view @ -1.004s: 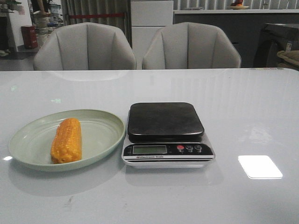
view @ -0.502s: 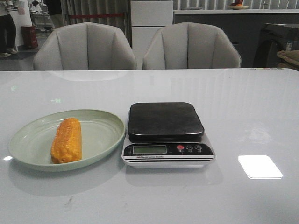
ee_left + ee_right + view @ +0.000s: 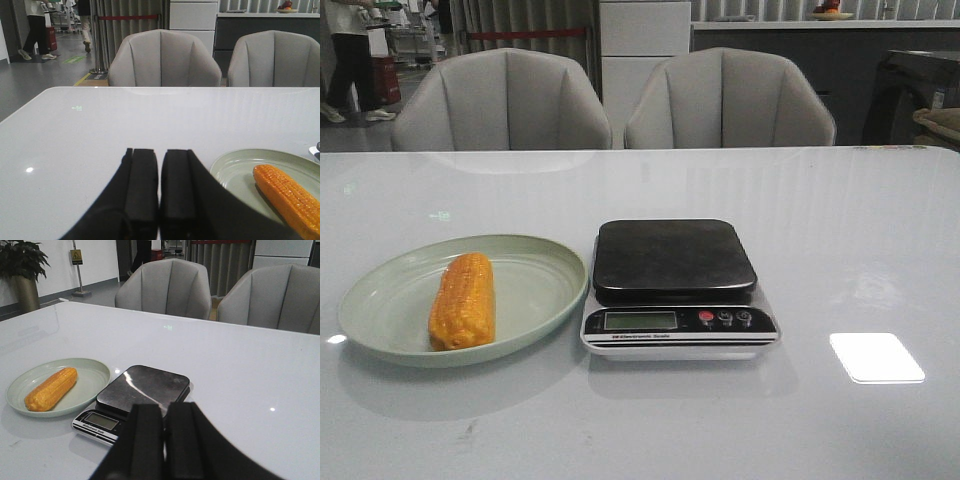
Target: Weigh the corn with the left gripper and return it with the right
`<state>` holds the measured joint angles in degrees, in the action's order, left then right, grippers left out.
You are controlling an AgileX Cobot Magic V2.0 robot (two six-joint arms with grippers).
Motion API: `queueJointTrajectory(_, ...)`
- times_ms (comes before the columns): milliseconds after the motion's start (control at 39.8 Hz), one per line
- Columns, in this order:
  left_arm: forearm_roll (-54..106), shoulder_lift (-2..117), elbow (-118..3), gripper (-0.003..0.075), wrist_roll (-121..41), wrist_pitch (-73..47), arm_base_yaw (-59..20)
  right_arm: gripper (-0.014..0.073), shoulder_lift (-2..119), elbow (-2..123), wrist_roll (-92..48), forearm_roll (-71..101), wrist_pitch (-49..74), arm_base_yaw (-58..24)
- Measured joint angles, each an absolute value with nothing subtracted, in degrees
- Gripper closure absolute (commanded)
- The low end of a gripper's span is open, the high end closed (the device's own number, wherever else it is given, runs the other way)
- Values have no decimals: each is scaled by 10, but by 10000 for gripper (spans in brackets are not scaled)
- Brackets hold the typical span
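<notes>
The orange-yellow corn (image 3: 463, 300) lies on a pale green plate (image 3: 535, 290) at the table's left; it also shows in the left wrist view (image 3: 290, 197) and the right wrist view (image 3: 51, 388). A kitchen scale (image 3: 675, 285) with a dark empty platform stands just right of the plate. Neither gripper shows in the front view. My left gripper (image 3: 159, 155) is shut and empty, well above the table, left of the plate. My right gripper (image 3: 164, 410) is shut and empty, near the scale (image 3: 135, 395).
Two grey chairs (image 3: 505, 100) stand behind the table's far edge. A bright light patch (image 3: 876, 357) reflects on the glossy white table at the right. People walk in the far background.
Only people in the far background have moved. Corn, plate and scale have not moved.
</notes>
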<state>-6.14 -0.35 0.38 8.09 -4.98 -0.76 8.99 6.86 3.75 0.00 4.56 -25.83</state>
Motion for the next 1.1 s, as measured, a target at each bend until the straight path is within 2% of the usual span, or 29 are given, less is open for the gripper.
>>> queueJointTrajectory(502,-61,-3,4,607,81,-50,-8,421,90,54,38,0,39,-249)
queueJointTrajectory(879,-62,-3,4,607,81,-50,-8,421,68,-3,38,-3,23,-89)
queueJointTrajectory(1105,-62,-3,4,607,81,-51,-8,421,-5,-15,38,-3,11,-57)
